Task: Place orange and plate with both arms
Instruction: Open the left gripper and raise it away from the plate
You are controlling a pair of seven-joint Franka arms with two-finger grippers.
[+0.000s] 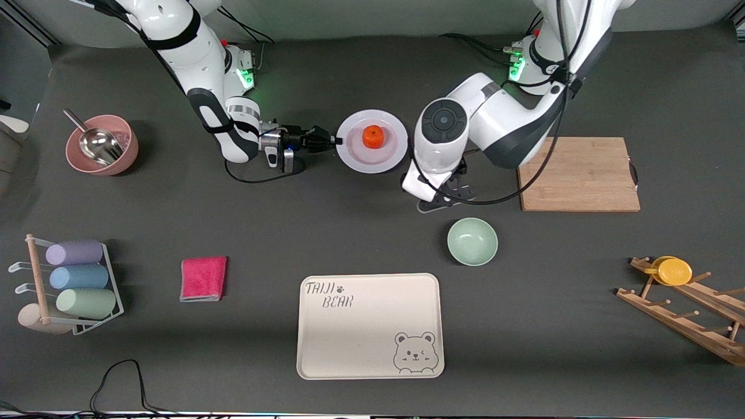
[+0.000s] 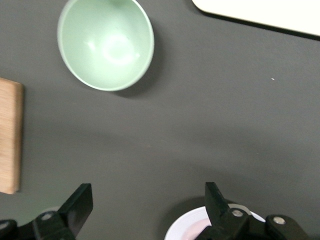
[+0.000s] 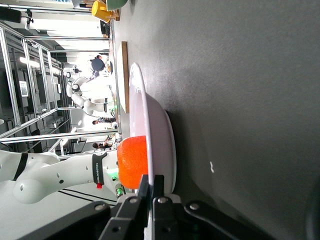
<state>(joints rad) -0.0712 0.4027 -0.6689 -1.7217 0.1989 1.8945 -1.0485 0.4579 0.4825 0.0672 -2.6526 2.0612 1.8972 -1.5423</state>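
Orange (image 1: 373,137) sits in middle of plate (image 1: 372,141) on counter (image 1: 372,233), between both arms' bases. Right pincer (image 1: 336,140) pinches plate rim, fingers (image 3: 151,192) pressed together on its edge. Left pincer (image 2: 145,207) spread wide, high over bare counter beside plate, apparently touching nothing; green bowl (image 1: 472,241) near.
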